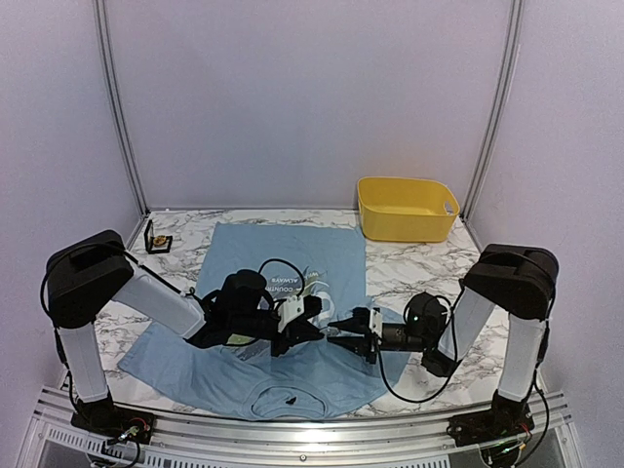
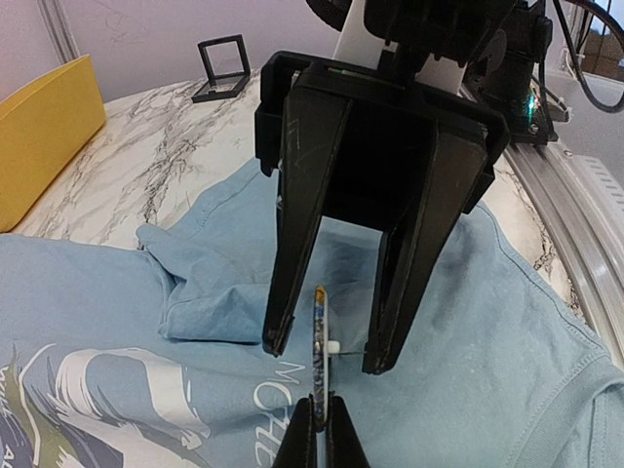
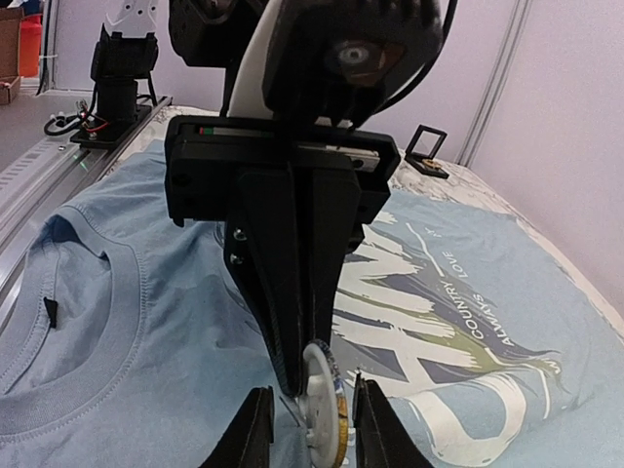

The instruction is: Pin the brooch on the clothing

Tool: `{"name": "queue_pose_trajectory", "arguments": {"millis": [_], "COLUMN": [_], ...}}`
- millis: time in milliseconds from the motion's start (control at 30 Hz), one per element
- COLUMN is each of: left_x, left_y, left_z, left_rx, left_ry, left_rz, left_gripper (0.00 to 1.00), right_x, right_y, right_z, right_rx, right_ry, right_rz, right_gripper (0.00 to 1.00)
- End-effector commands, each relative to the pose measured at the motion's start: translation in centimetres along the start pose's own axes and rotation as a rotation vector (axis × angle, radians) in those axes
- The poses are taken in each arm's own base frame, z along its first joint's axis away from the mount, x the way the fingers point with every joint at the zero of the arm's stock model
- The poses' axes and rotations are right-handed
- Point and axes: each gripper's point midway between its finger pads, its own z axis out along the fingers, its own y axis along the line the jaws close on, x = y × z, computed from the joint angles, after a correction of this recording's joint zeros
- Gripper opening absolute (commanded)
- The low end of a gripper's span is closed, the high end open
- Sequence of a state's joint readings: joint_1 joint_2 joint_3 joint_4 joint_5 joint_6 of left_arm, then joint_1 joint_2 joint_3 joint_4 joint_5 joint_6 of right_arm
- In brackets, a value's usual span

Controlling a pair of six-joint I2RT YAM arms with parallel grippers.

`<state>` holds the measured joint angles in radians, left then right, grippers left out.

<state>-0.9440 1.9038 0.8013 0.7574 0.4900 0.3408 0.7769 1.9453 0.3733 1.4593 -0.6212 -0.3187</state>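
Observation:
The clothing, a light blue T-shirt [image 1: 283, 255] with white lettering, lies flat on the marble table. It also shows in the left wrist view [image 2: 507, 322] and the right wrist view [image 3: 107, 283]. My left gripper [image 2: 320, 421] is shut on the edge of the brooch [image 2: 319, 327], a thin round disc held on edge just above the shirt. The brooch's white back [image 3: 320, 395] has a small post and a thin pin. My right gripper [image 3: 312, 392] is open, with one finger on each side of the brooch. The two grippers meet over the shirt's chest [image 1: 327, 327].
A yellow bin [image 1: 407, 208] stands at the back right. A small black open box [image 1: 158, 239] sits at the back left, off the shirt. A metal rail [image 1: 292, 429] runs along the near edge. Marble tabletop [image 1: 419, 268] surrounds the shirt.

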Motion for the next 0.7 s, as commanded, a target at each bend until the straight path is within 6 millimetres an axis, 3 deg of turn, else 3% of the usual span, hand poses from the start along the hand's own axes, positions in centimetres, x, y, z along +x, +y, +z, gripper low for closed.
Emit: {"name": "queue_pose_trajectory", "arguments": {"millis": [0, 167, 433, 667], "left_x": [-1.82, -2.02, -2.15, -2.37], "left_y": [0.23, 0.21, 0.21, 0.07], "left_z": [-0.03, -0.08, -0.18, -0.26], "left_rx": [0.008, 0.009, 0.008, 0.003], "left_ry": [-0.044, -0.048, -0.049, -0.049], "left_rz": [0.025, 0.035, 0.041, 0.056], "left_gripper": [0.00, 0.00, 0.00, 0.00], "right_x": [0.93, 1.56, 1.30, 1.63], "right_y": [0.39, 0.73, 0.43, 0.22], "right_z": [0.23, 0.23, 0.33, 0.72], "right_rx": [-0.017, -0.036, -0.029, -0.034], "right_ry": [0.022, 0.045, 0.039, 0.061], "right_rz": [0.009, 0.015, 0.016, 0.039], "right_gripper": [0.27, 0.31, 0.12, 0.07]}}
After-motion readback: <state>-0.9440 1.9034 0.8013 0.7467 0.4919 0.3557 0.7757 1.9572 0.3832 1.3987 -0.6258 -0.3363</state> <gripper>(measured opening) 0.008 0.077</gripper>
